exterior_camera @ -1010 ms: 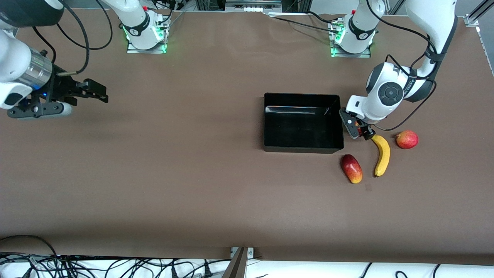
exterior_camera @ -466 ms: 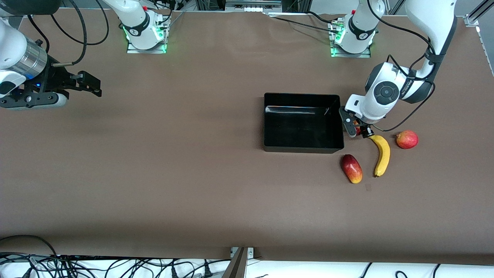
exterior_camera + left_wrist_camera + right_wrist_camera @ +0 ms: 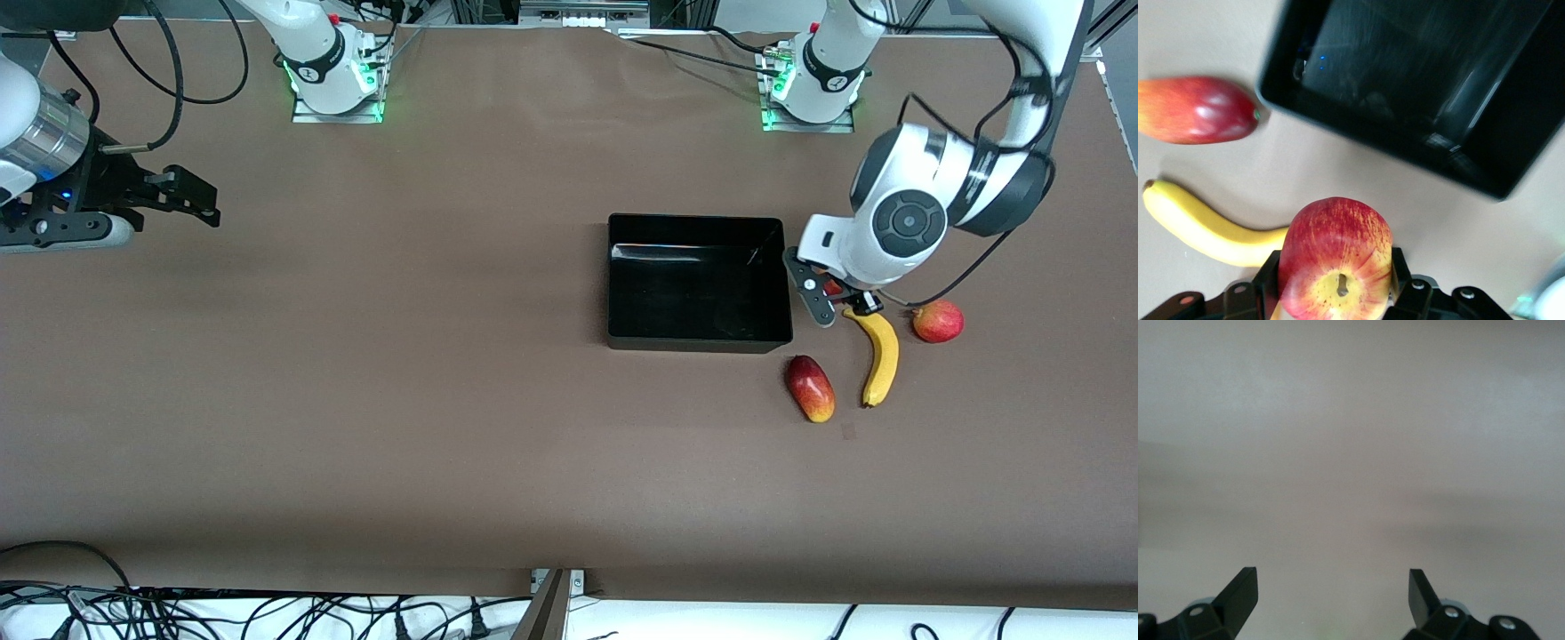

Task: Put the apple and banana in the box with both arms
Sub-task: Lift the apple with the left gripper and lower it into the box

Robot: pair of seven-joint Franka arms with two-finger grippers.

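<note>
Just beside the box (image 3: 699,281), over the banana's (image 3: 880,355) upper tip, my left gripper (image 3: 1338,293) is clamped on the apple (image 3: 1336,259), dimple facing the wrist camera, raised so it can clear the wall. Banana's long axis runs toward the front camera. My right gripper (image 3: 1331,597) waits with fingers apart over bare table at its own end.

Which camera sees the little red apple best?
The left wrist view: the small round red-and-yellow apple sits low in the middle of it, gripped in the left gripper. The front view shows only a red sliver under the wrist. The right wrist view shows only bare table.
</note>
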